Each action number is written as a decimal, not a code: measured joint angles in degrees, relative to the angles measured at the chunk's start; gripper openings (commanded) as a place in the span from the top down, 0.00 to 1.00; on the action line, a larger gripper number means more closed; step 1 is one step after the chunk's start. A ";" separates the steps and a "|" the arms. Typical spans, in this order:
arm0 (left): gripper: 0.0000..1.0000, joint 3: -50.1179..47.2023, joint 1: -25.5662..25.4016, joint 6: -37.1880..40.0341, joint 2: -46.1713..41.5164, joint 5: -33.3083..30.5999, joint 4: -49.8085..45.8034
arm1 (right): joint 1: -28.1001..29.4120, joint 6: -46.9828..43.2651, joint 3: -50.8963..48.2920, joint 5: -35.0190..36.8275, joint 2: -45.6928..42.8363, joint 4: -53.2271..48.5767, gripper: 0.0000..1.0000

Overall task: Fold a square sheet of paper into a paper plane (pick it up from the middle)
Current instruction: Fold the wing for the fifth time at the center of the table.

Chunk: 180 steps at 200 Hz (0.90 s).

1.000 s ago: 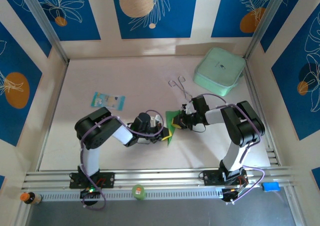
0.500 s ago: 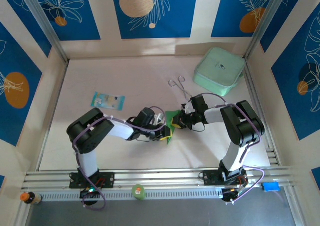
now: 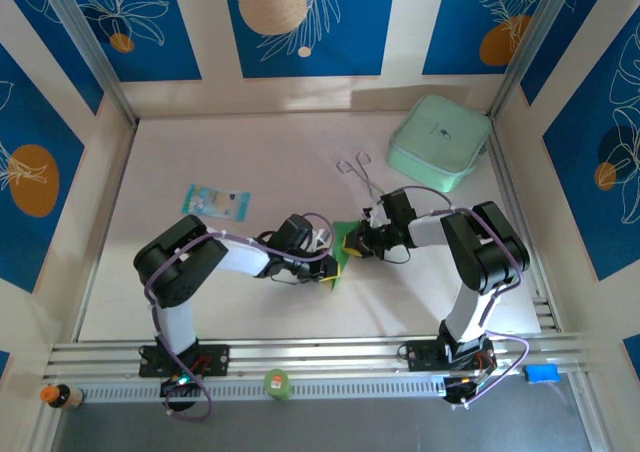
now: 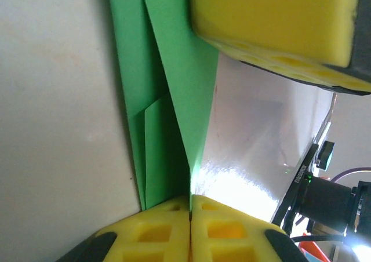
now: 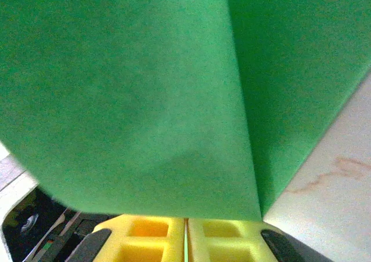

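The square sheet of paper (image 3: pixel 340 256), bright green and creased into narrow folded layers, stands on edge at the middle of the white table (image 3: pixel 200 292) between my two grippers. My left gripper (image 3: pixel 329 264) is shut on its near lower edge; in the left wrist view the yellow pads (image 4: pixel 156 233) meet with the folded paper (image 4: pixel 174 99) pinched in the seam (image 4: pixel 190 207). My right gripper (image 3: pixel 353 242) is shut on the other end. Its pads (image 5: pixel 145 239) press together on a thin green edge, and the paper (image 5: pixel 145 99) rises in front of that camera. One right pad (image 4: pixel 272 18) hangs over the paper.
A pale mint box (image 3: pixel 440 142) sits at the back right, with metal tongs (image 3: pixel 360 172) lying just left of it. A light-blue packet (image 3: pixel 215 201) lies left of centre. A green tape roll (image 3: pixel 276 383) rests on the front rail.
My left arm turned a little beside the paper. Its gripper moved only slightly along the paper's lower edge and is again closed on it. The right gripper held still.
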 measured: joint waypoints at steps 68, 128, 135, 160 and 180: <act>0.74 -1.42 -0.17 1.84 -2.82 -0.20 -2.38 | 0.11 0.02 0.28 0.35 0.00 -0.55 0.90; 0.82 -0.87 -0.24 3.41 -2.82 -0.48 -4.39 | 0.17 0.02 0.28 0.39 0.00 -0.55 0.90; 0.83 -0.87 -0.24 3.41 -2.80 -0.59 -4.57 | 0.17 0.02 0.31 0.39 0.00 -0.59 0.90; 0.86 -0.87 -0.24 3.45 -2.78 -1.01 -4.98 | 0.22 0.02 0.33 0.55 -0.02 -0.66 0.90; 0.88 -0.90 -0.24 3.43 -2.78 -1.09 -5.20 | 0.26 0.02 0.37 0.57 -0.02 -0.70 0.90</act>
